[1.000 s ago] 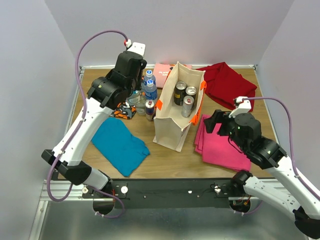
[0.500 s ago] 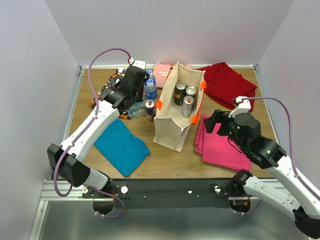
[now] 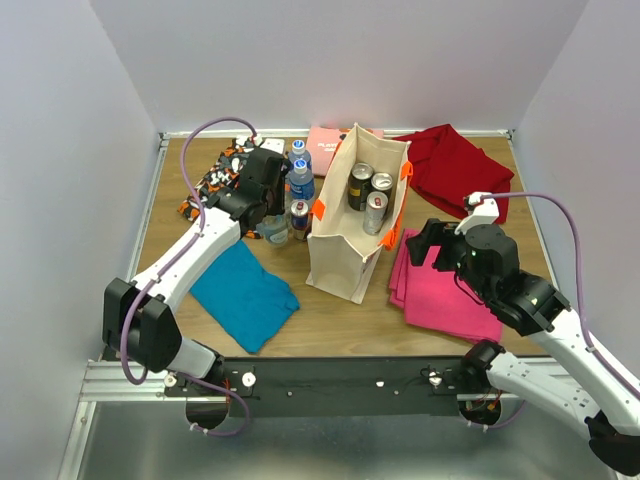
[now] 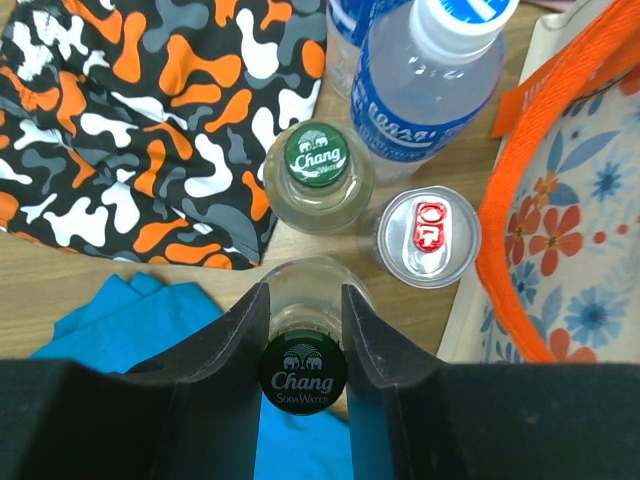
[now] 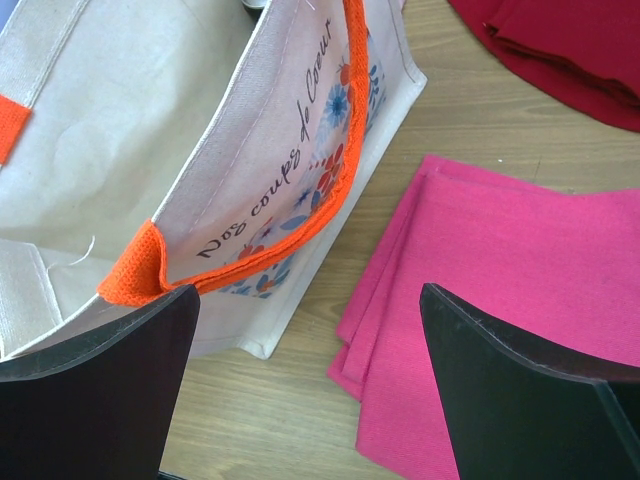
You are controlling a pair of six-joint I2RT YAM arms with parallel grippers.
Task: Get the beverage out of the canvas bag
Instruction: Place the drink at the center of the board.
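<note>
Your left tool grips a green-capped bottle (outside the canvas bag); your right tool stands spread wide, empty.

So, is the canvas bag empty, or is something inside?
Not empty: the top view shows three cans standing upright inside the open canvas bag.

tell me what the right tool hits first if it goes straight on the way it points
Probably the canvas bag: the open right tool aims at its printed side wall, below the orange handle. The pink cloth lies lower, to its right; depth is unclear.
</note>
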